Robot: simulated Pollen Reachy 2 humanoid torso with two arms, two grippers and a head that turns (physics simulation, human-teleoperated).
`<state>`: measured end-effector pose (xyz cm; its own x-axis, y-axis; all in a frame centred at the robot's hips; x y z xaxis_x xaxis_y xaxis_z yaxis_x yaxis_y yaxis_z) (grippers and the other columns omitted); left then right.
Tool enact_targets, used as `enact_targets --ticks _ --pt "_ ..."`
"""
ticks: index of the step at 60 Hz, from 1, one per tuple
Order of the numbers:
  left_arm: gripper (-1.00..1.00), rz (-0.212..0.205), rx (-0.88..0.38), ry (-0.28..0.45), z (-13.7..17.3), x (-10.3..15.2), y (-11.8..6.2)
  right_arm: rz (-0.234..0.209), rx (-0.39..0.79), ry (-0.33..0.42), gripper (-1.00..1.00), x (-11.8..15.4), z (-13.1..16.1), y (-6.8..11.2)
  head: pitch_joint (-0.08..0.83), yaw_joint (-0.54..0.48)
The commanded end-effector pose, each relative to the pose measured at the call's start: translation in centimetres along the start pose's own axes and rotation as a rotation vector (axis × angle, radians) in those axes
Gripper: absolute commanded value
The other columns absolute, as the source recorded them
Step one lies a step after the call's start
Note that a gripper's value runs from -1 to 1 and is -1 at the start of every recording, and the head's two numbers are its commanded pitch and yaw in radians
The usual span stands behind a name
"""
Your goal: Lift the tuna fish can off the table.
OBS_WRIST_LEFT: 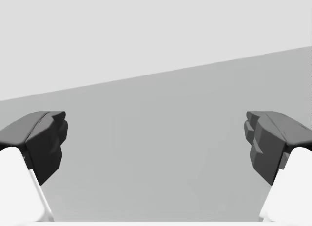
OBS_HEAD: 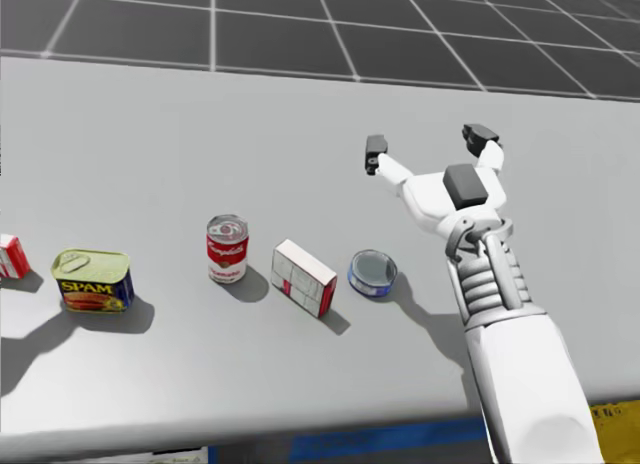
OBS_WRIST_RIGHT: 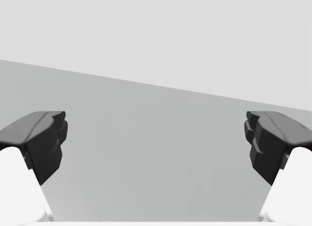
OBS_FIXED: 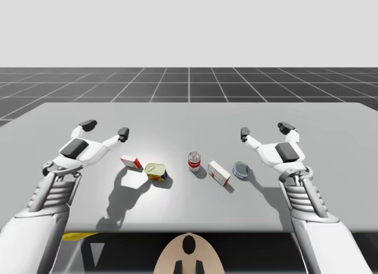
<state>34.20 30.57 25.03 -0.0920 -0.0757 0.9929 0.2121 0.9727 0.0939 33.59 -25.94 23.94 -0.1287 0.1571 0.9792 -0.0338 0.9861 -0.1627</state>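
On the table's right half, the low blue tuna fish can (OBS_HEAD: 373, 273) lies flat just beside a white-and-red box (OBS_HEAD: 303, 277), seemingly not touching. Our right gripper (OBS_HEAD: 428, 145) hovers beyond the can, fingers spread wide and empty; our left gripper (OBS_FIXED: 105, 129) is likewise spread. Risks: a descending finger nudges the box, or the pads slip off the can's shallow wall.

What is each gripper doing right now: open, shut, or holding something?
Left gripper: open, holding nothing.
Right gripper: open, holding nothing; the tuna fish can lies untouched.
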Motion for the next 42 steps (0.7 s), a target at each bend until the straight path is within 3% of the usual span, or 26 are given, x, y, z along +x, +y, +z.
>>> enact_targets --ticks 1,17,24,28,32,36,38,40,41,42 --pt "-1.00 0.003 -0.003 -0.008 0.1 0.3 0.0 0.006 -0.007 -0.002 -1.00 0.0 -0.1 -0.1 0.659 -0.30" --pt "-1.00 0.010 -0.004 -0.014 0.3 0.5 0.0 0.014 -0.017 -0.010 -1.00 0.4 0.0 -0.3 0.711 -0.35" --pt "-1.00 0.013 -0.002 -0.012 0.3 0.5 -0.1 -0.067 0.018 0.034 -1.00 1.2 0.9 -0.3 0.705 -0.35" --pt "-1.00 0.014 -0.001 -0.008 0.3 0.5 -0.1 -0.042 0.041 0.034 -1.00 1.9 2.0 0.0 0.702 -0.34" --pt "-1.00 0.012 -0.004 -0.007 0.3 0.4 -0.2 -0.054 0.105 0.027 -1.00 2.4 3.3 0.3 0.702 -0.34" --pt "-1.00 0.012 -0.006 -0.006 0.2 0.4 -0.2 -0.011 0.132 0.001 -1.00 2.5 4.5 0.6 0.704 -0.34" --pt "-1.00 0.012 -0.006 -0.006 0.2 0.4 -0.2 -0.038 0.167 0.017 -1.00 2.5 5.0 0.7 0.704 -0.34" --pt "-1.00 0.012 -0.007 -0.006 0.2 0.4 -0.3 -0.080 0.163 -0.024 -1.00 2.2 5.6 1.0 0.703 -0.34" --pt "-1.00 0.012 -0.007 -0.005 0.2 0.4 -0.3 -0.036 0.192 -0.004 -1.00 2.2 6.0 0.9 0.703 -0.34" --pt "-1.00 0.012 -0.007 -0.005 0.2 0.4 -0.3 -0.026 0.196 -0.001 -1.00 2.2 6.2 0.8 0.703 -0.34"
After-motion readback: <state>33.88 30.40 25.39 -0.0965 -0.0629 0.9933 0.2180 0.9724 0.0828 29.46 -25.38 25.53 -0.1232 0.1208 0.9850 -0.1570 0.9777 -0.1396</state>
